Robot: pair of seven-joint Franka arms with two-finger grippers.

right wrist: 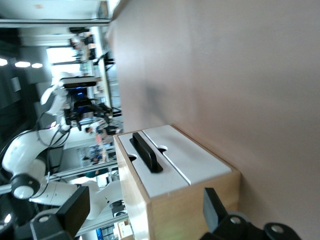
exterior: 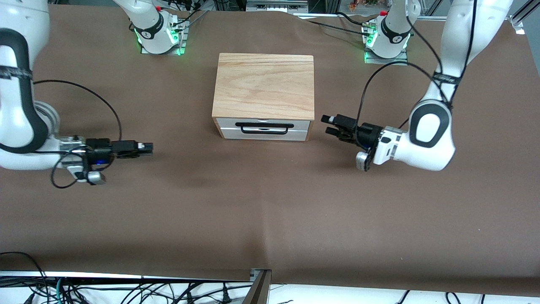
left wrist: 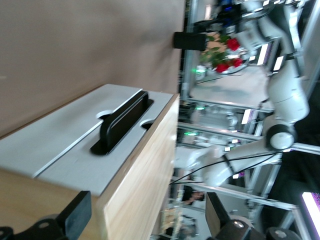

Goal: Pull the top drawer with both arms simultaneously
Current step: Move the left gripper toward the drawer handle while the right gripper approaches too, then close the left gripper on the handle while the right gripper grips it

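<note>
White-fronted top drawer [exterior: 263, 128] with black bar handle [exterior: 264, 127] shut. Left gripper [exterior: 331, 125] at its 3 o'clock, right gripper [exterior: 148, 148] at 9; both spread apart, empty.

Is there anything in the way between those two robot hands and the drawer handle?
Nothing visible. Bare brown table lies between the open left hand and the black bar handle of the top drawer, and likewise from the open right hand.
</note>
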